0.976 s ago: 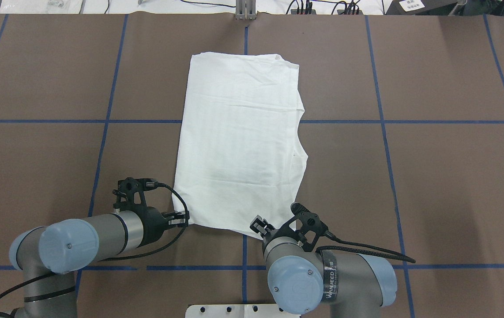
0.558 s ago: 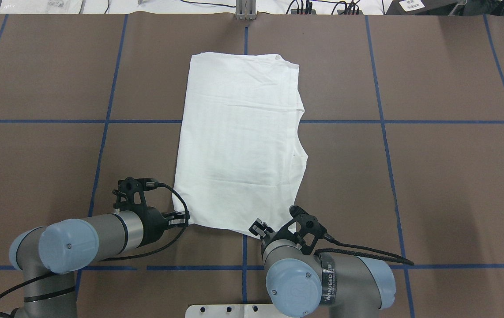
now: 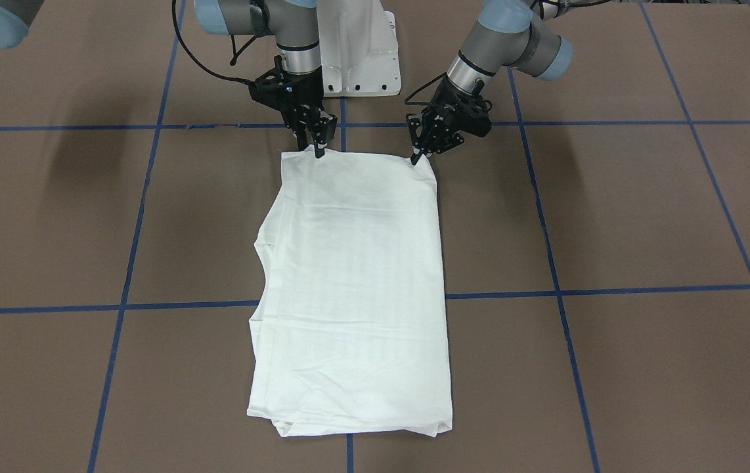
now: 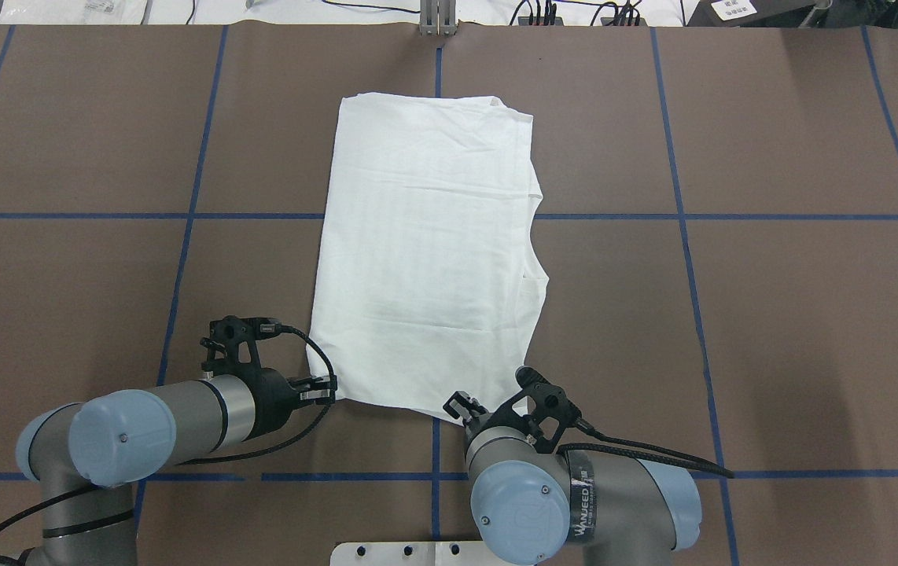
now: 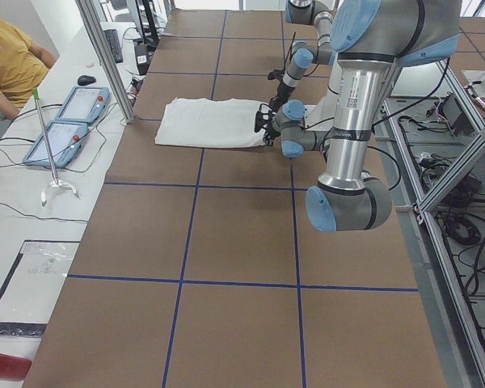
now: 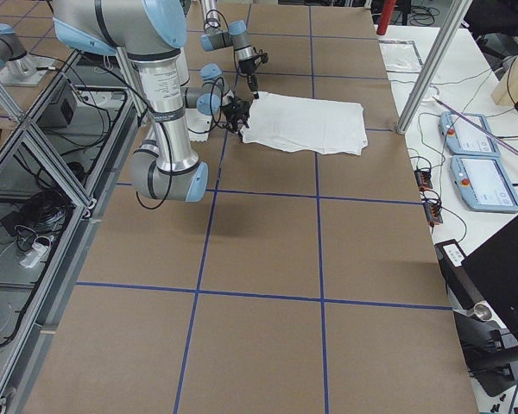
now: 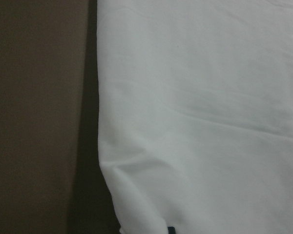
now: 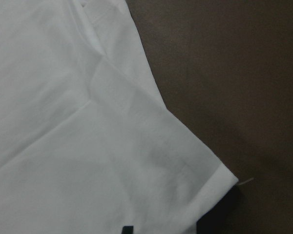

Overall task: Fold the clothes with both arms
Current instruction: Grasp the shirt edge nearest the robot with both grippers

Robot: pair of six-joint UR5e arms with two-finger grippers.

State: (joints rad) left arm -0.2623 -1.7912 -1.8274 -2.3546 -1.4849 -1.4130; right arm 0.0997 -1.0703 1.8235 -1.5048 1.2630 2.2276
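You see a folded white T-shirt (image 3: 349, 276) flat on the brown worktop (image 3: 611, 217); the left gripper (image 3: 419, 156) has its jaws pinching a corner and the right gripper's jaws are closing on another.

The white cloth shirt (image 4: 425, 251) looks soft and matt. The brown table covering (image 4: 771, 330) is matt, paper-like. At seven and five o'clock, left arm (image 4: 189, 405) and right arm (image 4: 622, 495) show satin metal tubes, smooth blue plastic caps.

In the overhead view the right arm (image 4: 614, 491) covers the T-shirt's (image 4: 425, 259) near right corner.
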